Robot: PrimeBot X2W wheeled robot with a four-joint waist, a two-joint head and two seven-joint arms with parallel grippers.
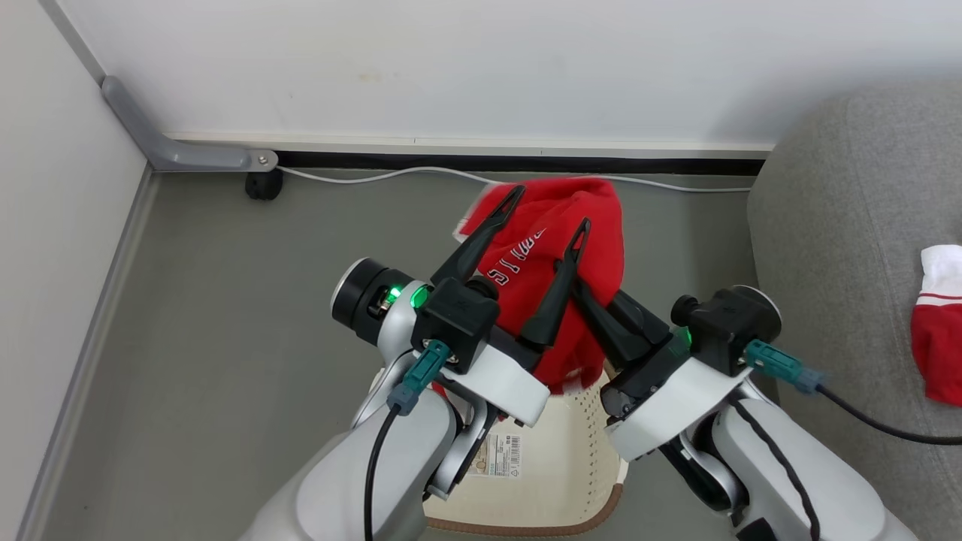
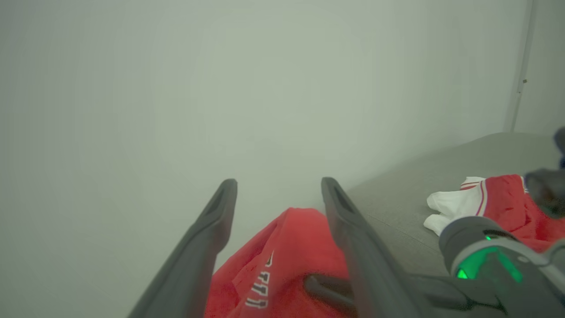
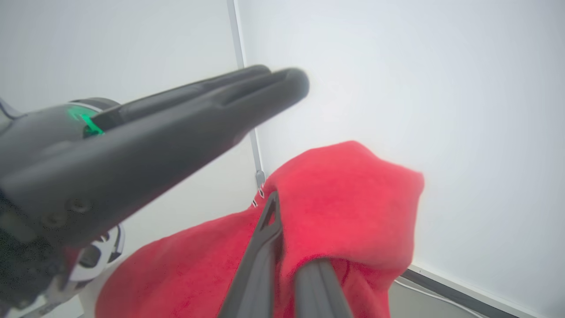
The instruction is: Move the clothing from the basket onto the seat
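A red garment with white lettering (image 1: 552,248) hangs lifted above the cream basket (image 1: 560,458), and my right gripper (image 1: 582,289) is shut on it from the right. In the right wrist view the red fabric (image 3: 348,194) drapes over my right gripper (image 3: 289,238). My left gripper (image 1: 549,208) stands open against the garment's left side, with nothing between its fingers; its fingers (image 2: 220,212) frame the bare wall above the cloth (image 2: 287,247). A second red and white garment (image 1: 936,330) lies on the grey sofa (image 1: 842,225); in the left wrist view it is the red and white piece (image 2: 485,203).
A white wall stands close behind, with a white cable (image 1: 391,176) along the floor at its base. A grey metal bracket (image 1: 173,146) and a black caster (image 1: 263,184) sit in the back left corner. Grey floor (image 1: 225,300) spreads to the left of the basket.
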